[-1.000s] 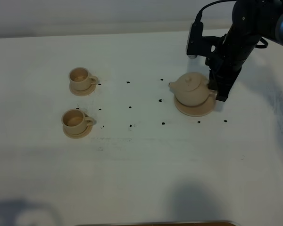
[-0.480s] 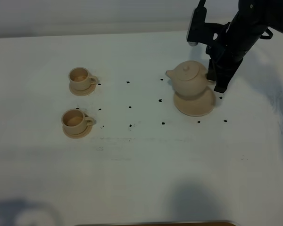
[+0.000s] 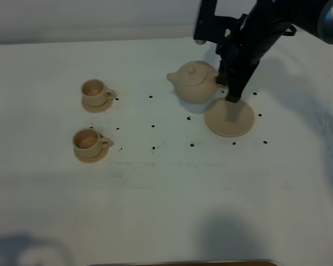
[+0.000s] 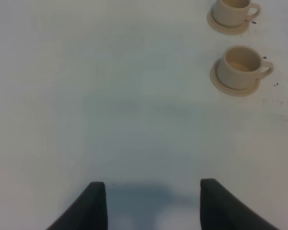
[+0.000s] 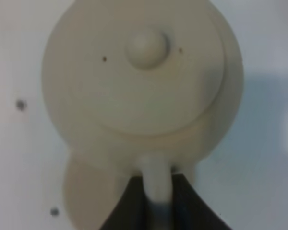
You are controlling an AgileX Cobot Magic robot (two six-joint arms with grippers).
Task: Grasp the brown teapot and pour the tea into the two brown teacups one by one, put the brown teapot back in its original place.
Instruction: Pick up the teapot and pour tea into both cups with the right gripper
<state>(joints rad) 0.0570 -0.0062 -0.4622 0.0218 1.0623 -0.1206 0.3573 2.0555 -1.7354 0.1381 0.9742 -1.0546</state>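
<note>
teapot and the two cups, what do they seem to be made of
Teapot: probably ceramic, pale tan, matte; smooth rounded body with soft, dull highlights. Far teacup and near teacup: same tan matte look, thick rims, likely matching ceramic. Moulded plastic cannot be ruled out.

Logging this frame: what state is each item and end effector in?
brown teapot: held in the air, upright, lid on.
large saucer: bare.
far teacup: upright on far saucer.
near teacup: upright on near saucer.
right end effector: shut on the brown teapot.
left end effector: open, holding nothing.
</note>
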